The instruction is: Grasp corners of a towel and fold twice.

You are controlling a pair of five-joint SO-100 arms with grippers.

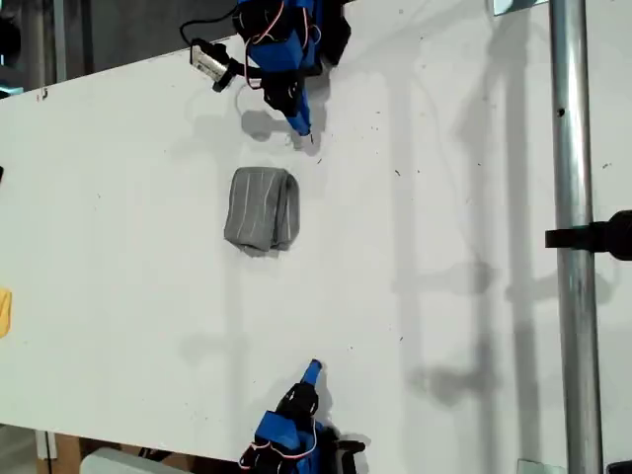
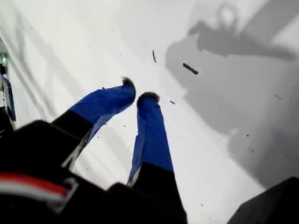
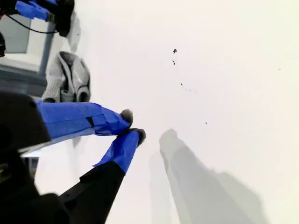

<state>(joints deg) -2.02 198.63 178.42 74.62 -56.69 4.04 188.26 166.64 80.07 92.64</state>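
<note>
Grey folded towel [image 1: 262,209], long axis top-to-bottom

A white table [image 1: 474,197] with a metal pole [image 1: 578,296] casting soft shadows.

The scene is brightly and evenly lit. The white table [image 1: 474,247] is rendered close to overexposed in the exterior view, yet no hard glare spots are seen. Soft grey shadows are cast across it; those of the metal pole [image 1: 576,237] and the arms are doubled, so more than one overhead light source is indicated. A faint shadow is seen beside the towel [image 1: 262,208]. In the first wrist view large soft-edged shadows cover much of the table. Both wrist views are soft; the near black housings are out of focus. The towel is blurred in the second wrist view.
</note>
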